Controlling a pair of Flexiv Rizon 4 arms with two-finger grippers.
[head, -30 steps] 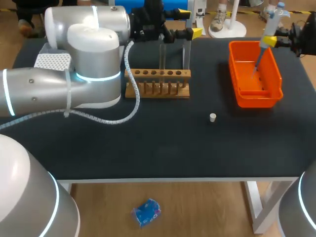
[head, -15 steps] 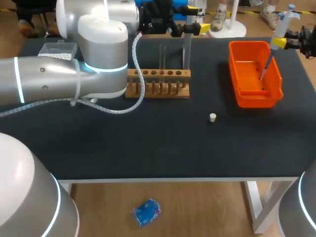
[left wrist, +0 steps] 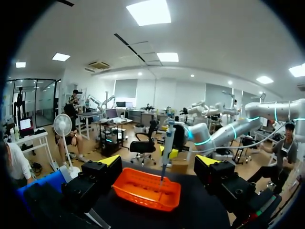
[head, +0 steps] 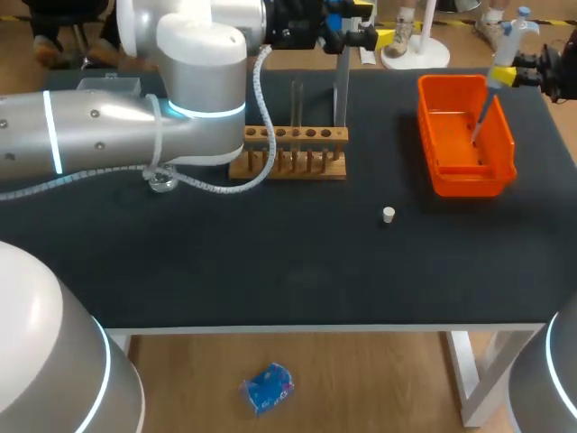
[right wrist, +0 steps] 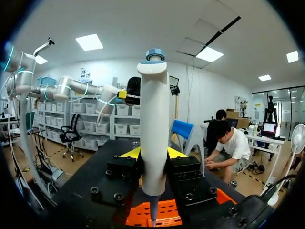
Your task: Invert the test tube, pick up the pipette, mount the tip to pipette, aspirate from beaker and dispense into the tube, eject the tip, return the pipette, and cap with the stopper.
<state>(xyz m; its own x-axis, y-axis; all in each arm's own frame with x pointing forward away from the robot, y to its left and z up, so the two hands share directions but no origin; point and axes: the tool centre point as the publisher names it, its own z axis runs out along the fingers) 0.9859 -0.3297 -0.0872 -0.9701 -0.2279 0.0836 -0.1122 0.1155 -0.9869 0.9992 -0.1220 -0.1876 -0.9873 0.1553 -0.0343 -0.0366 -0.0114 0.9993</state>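
Head view: nearest us, the white stopper [head: 388, 214] lies on the dark surface [head: 270, 271]. Beyond it stand the wooden test tube rack [head: 293, 153] and the orange bin [head: 451, 176]. Our right tool [head: 503, 77] pinches the pipette [head: 504, 41] over the bin. Our left tool [head: 371, 24] is spread beyond the rack.

bright, even light is falling from above in the head view. the black table [head: 297, 271] is showing almost no shadows, while the left arm [head: 194, 54] is glaring white at upper left. in the wrist views ceiling panels [left wrist: 148, 12] are blowing out, and the pipette [right wrist: 153, 138] is catching soft light.
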